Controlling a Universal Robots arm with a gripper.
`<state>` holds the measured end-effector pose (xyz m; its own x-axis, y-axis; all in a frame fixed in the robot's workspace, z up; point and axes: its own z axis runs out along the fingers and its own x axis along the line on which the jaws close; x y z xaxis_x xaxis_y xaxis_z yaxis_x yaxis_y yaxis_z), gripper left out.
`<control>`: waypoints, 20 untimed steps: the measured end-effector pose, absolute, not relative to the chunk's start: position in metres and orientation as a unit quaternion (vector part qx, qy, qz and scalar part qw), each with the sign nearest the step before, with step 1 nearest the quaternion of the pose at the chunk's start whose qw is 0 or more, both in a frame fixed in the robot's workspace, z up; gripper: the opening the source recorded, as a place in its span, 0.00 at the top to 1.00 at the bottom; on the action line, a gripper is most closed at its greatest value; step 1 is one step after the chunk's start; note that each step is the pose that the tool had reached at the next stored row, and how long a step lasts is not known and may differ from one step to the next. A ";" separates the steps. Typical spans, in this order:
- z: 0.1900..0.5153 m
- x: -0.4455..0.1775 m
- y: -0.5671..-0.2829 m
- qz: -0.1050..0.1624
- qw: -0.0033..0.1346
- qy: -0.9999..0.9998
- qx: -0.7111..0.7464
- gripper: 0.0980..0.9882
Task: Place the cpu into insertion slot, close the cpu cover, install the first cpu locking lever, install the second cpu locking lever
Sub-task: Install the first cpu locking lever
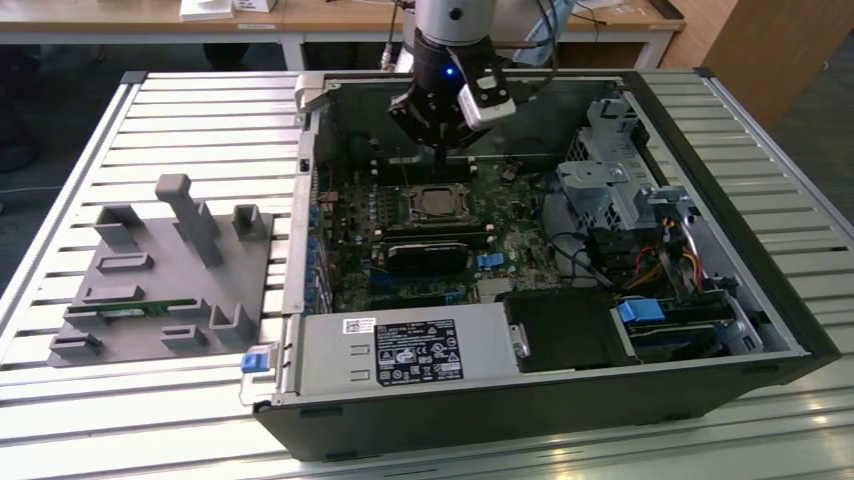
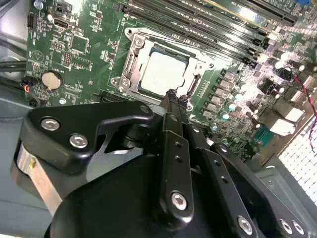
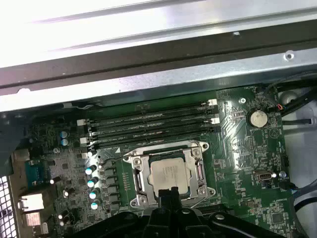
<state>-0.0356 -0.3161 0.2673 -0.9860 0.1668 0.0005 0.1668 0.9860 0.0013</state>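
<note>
The cpu point(image 2: 163, 74) point(image 3: 169, 174), a small silver square, lies flat in the insertion slot point(image 2: 169, 48) on the green board, with the slot's dark rim showing around it. The cpu cover point(image 2: 130, 63) point(image 3: 137, 177), a silver frame, lies down around the chip. A thin wire lever point(image 3: 163, 148) runs along the socket's side nearest the memory slots. My gripper point(image 2: 172, 98) point(image 3: 168, 192) hangs just above the socket's edge, fingers shut together with nothing seen between them. In the exterior view the gripper point(image 1: 447, 152) is inside the open case, above the cpu point(image 1: 434, 203).
Long black memory slots point(image 3: 148, 124) lie beside the socket, and a coin battery point(image 3: 256, 118) sits further off. The black-labelled power supply box point(image 1: 400, 352) fills the case's near corner, drive cages point(image 1: 614, 190) the exterior view's right. A grey fixture point(image 1: 160, 270) stands outside on the slatted table.
</note>
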 end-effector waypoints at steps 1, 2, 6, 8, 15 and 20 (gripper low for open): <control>0.267 -0.036 -0.316 -0.001 0.000 -0.997 -0.082 0.99; 0.267 -0.036 -0.316 -0.001 0.000 -0.997 -0.081 0.99; 0.267 -0.036 -0.316 -0.001 0.000 -0.998 -0.061 0.99; 0.267 -0.036 -0.316 -0.001 0.000 -0.999 -0.049 0.99; 0.267 -0.039 -0.316 -0.001 -0.001 -0.999 -0.054 0.99; 0.267 -0.045 -0.316 -0.002 -0.002 -0.999 -0.053 0.99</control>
